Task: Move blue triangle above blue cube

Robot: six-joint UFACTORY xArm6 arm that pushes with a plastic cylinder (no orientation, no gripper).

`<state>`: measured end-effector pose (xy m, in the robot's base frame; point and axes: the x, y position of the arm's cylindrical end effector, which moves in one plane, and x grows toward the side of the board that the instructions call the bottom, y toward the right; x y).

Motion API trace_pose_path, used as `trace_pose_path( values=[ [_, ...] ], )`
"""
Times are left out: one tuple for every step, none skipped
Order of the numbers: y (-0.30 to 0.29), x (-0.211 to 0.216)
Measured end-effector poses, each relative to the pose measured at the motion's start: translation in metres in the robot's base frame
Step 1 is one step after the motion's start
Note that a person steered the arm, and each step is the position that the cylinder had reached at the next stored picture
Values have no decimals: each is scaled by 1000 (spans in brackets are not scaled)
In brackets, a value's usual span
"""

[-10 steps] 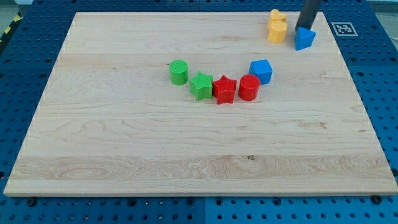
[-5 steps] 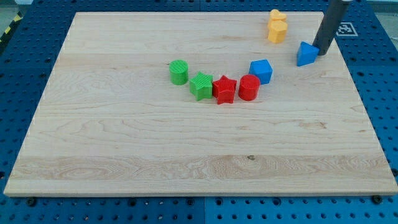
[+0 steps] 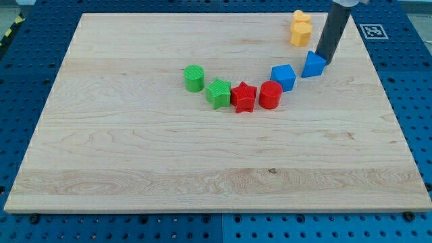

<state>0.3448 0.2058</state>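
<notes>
Shifted leftward since earlier, blue triangle is now sitting beside blue cube near the table's top-right corner, touching my tip, rod standing nearly upright.

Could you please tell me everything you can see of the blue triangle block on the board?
The blue triangle is a small, solid blue wedge of matte, plastic-looking material, lying flat on the wooden board near the view's top right. My tip sits against its right edge. The blue cube lies just to its lower left, very close; contact cannot be made out.
</notes>
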Motion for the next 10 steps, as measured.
trace_pose_path(
  values=[
    [16, 16],
    [6, 30],
    [2, 30],
    [2, 30],
    [-22, 24],
    [-30, 20],
    [-13, 22],
    [9, 4],
    [-21, -7],
    [-40, -10]
  ],
)
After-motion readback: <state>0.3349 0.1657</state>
